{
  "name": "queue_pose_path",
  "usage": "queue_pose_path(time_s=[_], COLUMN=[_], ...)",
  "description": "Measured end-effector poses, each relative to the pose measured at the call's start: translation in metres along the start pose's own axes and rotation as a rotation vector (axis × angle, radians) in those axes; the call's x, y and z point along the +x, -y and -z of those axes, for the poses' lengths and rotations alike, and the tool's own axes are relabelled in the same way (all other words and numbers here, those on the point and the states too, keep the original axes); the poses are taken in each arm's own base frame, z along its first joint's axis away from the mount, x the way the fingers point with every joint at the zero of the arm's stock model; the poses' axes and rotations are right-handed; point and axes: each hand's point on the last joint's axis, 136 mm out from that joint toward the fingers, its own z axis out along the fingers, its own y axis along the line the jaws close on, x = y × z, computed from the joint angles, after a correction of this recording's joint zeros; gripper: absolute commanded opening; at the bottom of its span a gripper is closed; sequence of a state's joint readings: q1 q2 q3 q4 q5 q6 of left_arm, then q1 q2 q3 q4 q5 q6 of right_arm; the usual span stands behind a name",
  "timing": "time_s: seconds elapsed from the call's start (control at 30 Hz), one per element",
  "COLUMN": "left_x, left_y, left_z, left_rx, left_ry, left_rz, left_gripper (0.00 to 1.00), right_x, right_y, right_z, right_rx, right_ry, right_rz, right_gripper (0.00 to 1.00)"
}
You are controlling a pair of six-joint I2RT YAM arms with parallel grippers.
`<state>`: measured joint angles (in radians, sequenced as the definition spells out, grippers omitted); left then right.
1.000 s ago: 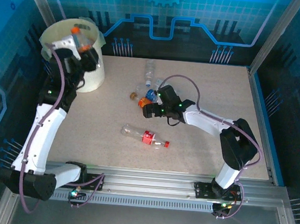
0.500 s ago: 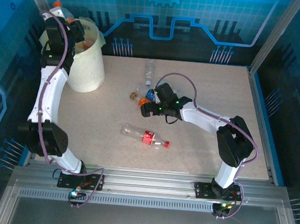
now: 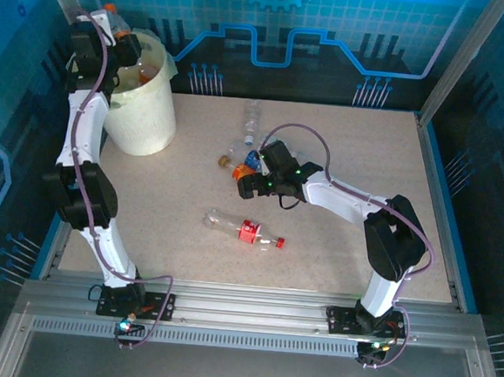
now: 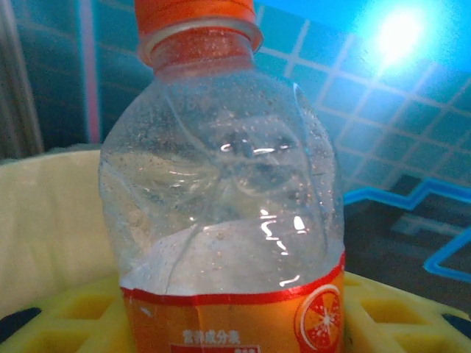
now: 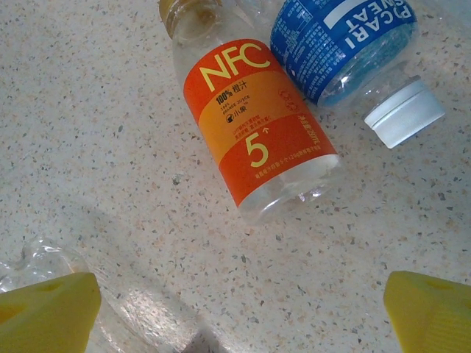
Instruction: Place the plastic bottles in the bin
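Claw on the left arm (image 3: 114, 27) was raised at the far-left rim of the cream bin (image 3: 148, 119), its yellow fingers (image 4: 62, 323) opening around an upright orange-capped bottle (image 4: 221, 184). On the speckled table (image 3: 343, 248) a red-labelled bottle (image 3: 247, 231) lay alone on its side. Further right, the right claw (image 5: 239, 312) hung spread wide and empty just short of an NFC orange-juice bottle (image 5: 257, 125), which touched a blue Pocari Sweat bottle (image 5: 342, 44).
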<state>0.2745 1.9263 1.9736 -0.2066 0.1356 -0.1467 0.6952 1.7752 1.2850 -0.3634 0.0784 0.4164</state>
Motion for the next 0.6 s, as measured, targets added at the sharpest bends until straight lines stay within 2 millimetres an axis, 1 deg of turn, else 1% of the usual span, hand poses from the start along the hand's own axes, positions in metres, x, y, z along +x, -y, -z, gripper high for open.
queue_pose_path(time_s=[0.1, 0.2, 0.33, 0.4, 0.5, 0.6], left_x=[0.010, 0.020, 0.030, 0.033, 0.031, 0.029], left_y=[0.002, 0.003, 0.006, 0.008, 0.013, 0.017], left_z=[-0.004, -0.008, -0.011, -0.011, -0.009, -0.008], left_rx=[0.053, 0.087, 0.116, 0.129, 0.154, 0.175], left_ry=[-0.034, -0.067, -0.101, -0.112, -0.115, -0.115], left_rz=[-0.009, -0.008, 0.001, 0.004, 0.003, 0.003], left_gripper=[0.61, 0.64, 0.70, 0.73, 0.82, 0.84], right_x=[0.001, 0.003, 0.004, 0.004, 0.005, 0.005], right_y=[0.000, 0.001, 0.001, 0.001, 0.001, 0.001], right_z=[0.000, 0.000, 0.000, 0.000, 0.000, 0.000], right_rx=[0.002, 0.004, 0.004, 0.006, 0.006, 0.006], right_ry=[-0.005, -0.012, -0.015, -0.018, -0.019, -0.021], right_rz=[0.007, 0.011, 0.016, 0.018, 0.018, 0.020], right_gripper=[1.00, 1.00, 1.00, 1.00, 1.00, 1.00])
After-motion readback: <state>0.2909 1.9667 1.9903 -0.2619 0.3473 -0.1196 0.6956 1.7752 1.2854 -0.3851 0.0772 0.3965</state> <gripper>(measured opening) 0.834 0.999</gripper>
